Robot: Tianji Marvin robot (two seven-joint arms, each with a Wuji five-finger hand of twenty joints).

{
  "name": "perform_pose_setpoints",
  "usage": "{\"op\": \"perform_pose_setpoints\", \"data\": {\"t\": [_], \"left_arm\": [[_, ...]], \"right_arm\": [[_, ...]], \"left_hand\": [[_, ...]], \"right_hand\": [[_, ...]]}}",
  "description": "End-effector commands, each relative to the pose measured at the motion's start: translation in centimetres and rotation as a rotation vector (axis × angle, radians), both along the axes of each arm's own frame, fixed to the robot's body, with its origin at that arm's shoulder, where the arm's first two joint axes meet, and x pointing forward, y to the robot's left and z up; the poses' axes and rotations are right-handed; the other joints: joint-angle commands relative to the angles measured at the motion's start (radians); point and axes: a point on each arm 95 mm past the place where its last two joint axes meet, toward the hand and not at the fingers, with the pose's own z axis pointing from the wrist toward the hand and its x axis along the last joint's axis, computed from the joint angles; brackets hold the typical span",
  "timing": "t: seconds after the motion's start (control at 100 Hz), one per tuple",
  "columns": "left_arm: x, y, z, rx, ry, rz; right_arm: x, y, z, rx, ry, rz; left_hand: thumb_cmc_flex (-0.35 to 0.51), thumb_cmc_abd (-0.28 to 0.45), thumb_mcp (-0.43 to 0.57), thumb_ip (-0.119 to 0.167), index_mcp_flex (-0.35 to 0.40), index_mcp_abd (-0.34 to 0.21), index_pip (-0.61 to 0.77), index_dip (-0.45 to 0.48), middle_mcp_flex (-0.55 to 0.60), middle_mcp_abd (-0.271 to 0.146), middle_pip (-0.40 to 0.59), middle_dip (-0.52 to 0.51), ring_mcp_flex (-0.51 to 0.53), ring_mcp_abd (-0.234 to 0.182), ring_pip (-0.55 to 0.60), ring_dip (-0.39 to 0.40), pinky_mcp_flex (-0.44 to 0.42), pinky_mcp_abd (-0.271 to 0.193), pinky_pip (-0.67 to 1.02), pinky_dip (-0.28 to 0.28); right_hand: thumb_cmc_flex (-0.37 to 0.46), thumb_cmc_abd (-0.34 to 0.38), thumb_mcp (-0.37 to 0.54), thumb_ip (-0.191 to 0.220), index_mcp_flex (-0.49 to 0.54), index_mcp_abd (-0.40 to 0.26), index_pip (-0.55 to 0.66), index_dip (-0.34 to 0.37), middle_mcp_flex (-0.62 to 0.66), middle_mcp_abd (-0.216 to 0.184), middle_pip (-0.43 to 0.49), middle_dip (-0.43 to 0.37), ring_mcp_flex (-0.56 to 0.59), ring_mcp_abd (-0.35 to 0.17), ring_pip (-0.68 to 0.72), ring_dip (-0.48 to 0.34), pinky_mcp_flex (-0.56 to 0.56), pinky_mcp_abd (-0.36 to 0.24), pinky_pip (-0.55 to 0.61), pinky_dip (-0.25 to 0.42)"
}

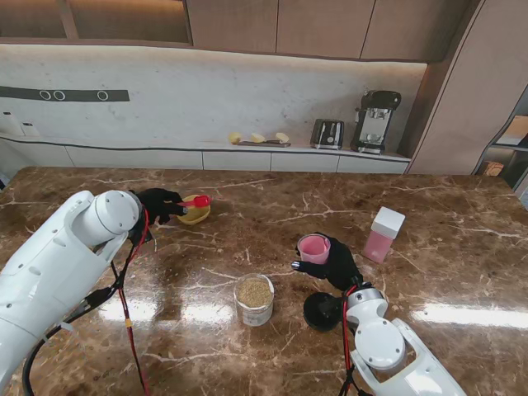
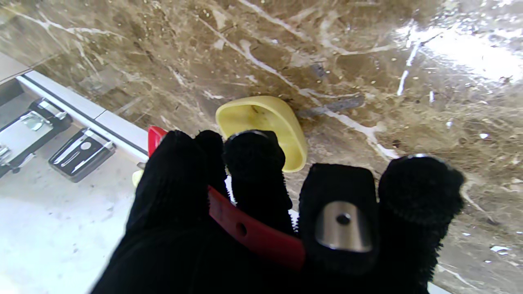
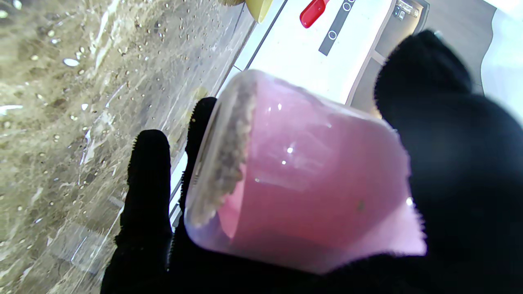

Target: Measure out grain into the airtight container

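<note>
Right hand (image 1: 334, 266): one pink cup (image 1: 314, 247) gripped by closed fingers, beside one black lid (image 1: 322, 310).
Grain jar (image 1: 254, 299): one, open, on tabletop (image 1: 247, 231).
Left hand (image 1: 159, 204): one red scoop (image 1: 197, 201) gripped over one yellow bowl (image 1: 195, 216).
Airtight container (image 1: 383, 234): one, far right, lidded.

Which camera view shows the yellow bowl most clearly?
The left wrist view: the yellow bowl sits just above its middle, partly behind the fingers, rim and inside visible. The stand view shows it small, partly behind the red scoop. The right wrist view catches only an edge.

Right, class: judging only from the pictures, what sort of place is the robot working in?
Most likely a home-style kitchen: a toaster and a coffee machine stand on the back counter, and the work surface is a brown marble worktop.
</note>
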Motion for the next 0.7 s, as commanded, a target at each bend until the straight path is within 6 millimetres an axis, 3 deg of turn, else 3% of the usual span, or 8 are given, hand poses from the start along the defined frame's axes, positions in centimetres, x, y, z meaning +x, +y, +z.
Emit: {"op": "perform_pose_setpoints", "data": {"t": [0.0, 0.69], "left_arm": [[0.2, 0.7, -0.2, 0.015, 0.011, 0.017], [2.5, 2.1, -2.1, 0.085, 0.077, 0.093]], "right_arm": [[-0.2, -0.1, -0.5, -0.002, 0.023, 0.002], [-0.1, -0.1, -0.7, 0.001, 0.034, 0.005]], "left_hand": [[0.047, 0.035, -0.010, 0.006, 0.023, -0.033, -0.001, 0.012, 0.050, -0.006, 0.040, 0.007, 0.030, 0.022, 0.088, 0.006, 0.008, 0.032, 0.063, 0.017], [0.048, 0.039, -0.008, 0.009, 0.014, -0.012, 0.001, -0.007, 0.052, -0.002, 0.036, 0.004, 0.030, 0.017, 0.088, 0.004, 0.012, 0.026, 0.068, 0.016]], "right_hand": [[0.046, 0.228, 0.163, -0.014, 0.081, -0.153, 0.038, 0.010, -0.012, -0.026, 0.008, -0.014, -0.011, -0.023, 0.006, -0.007, -0.007, -0.005, -0.017, 0.022], [0.046, 0.227, 0.163, -0.014, 0.081, -0.152, 0.038, 0.010, -0.013, -0.027, 0.008, -0.014, -0.012, -0.025, 0.006, -0.007, -0.007, -0.005, -0.018, 0.023]]}}
